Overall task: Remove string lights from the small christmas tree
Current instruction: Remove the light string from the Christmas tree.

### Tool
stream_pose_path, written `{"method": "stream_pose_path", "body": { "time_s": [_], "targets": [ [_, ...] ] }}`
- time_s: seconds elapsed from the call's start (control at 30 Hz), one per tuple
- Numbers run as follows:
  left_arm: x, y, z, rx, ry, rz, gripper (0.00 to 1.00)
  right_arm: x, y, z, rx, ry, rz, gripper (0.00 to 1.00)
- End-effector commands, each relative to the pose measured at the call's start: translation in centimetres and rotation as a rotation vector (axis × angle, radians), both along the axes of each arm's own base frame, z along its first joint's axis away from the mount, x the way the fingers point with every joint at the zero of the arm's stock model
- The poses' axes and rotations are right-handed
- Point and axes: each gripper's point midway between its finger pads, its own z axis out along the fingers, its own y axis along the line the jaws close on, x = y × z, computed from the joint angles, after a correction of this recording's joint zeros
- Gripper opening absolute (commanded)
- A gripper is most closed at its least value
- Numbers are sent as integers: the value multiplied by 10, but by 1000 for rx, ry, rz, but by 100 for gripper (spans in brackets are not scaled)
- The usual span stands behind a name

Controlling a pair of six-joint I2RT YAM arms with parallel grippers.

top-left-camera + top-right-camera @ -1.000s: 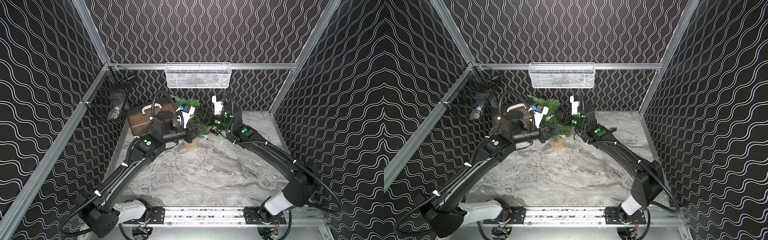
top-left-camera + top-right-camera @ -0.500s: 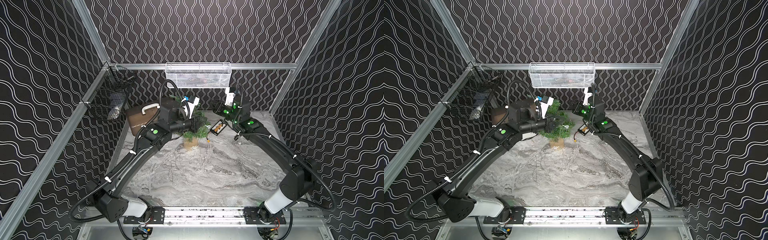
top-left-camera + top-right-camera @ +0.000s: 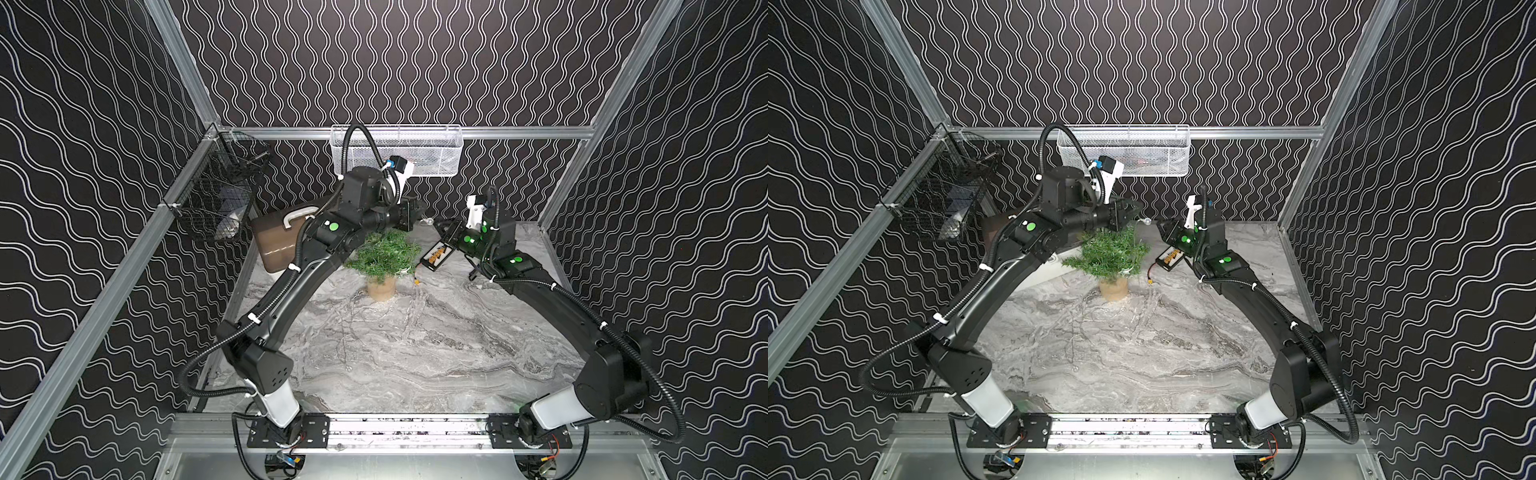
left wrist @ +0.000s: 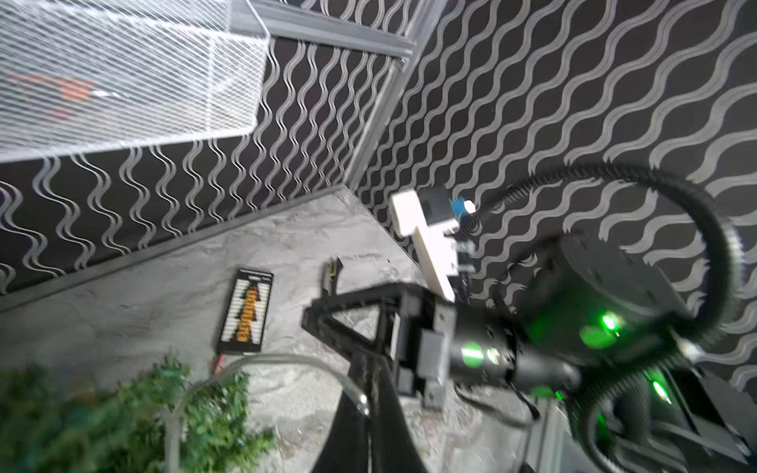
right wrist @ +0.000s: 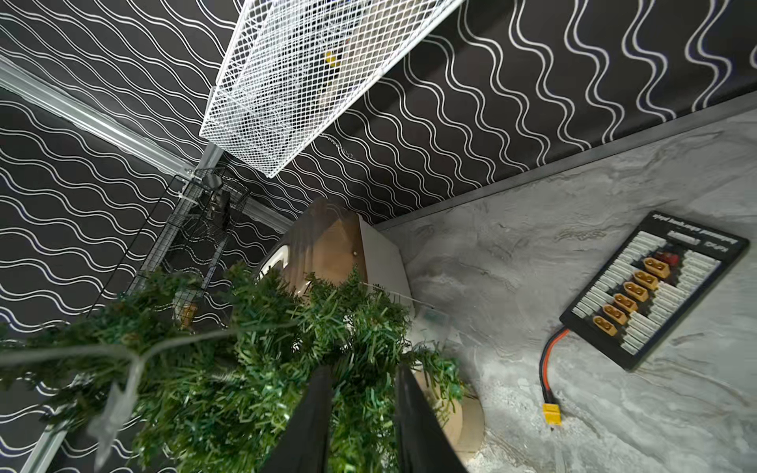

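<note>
The small christmas tree stands upright on its tan base at the back of the marble table. My left gripper hovers just above the treetop, shut on the string lights. In the left wrist view the pale wire loops from the tree into the closed jaws. My right gripper sits to the right of the tree, open, with only the green branches behind the gap. A strand of the string lights with a bulb crosses the tree.
A black connector board with an orange-tipped lead lies right of the tree. A brown case with a white handle stands at the back left. A white mesh basket and a black wire basket hang on the walls.
My left gripper has risen from beside the tree to above its top, drawing the wire up. The right gripper has pulled back to the right and its jaws have narrowed.
</note>
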Motion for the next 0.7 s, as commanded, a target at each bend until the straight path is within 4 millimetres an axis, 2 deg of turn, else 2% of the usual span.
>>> {"method": "stream_pose_path", "body": {
  "time_s": [0.0, 0.23, 0.37, 0.53, 0.67],
  "targets": [
    [16, 4, -4, 48, -17, 58, 1, -7, 3, 16, 40, -40, 31, 28],
    [50, 4, -2, 59, -58, 134, 5, -26, -4, 16, 33, -48, 33, 29],
    [66, 18, 12, 39, -100, 192, 6, -32, -5, 16, 43, -45, 43, 29],
    [74, 32, 32, 6, -145, 224, 11, -37, -1, 14, 81, -33, 70, 29],
    [76, 40, 40, -1, -161, 237, 11, -40, 2, 17, 103, -34, 86, 29]
  ]
}}
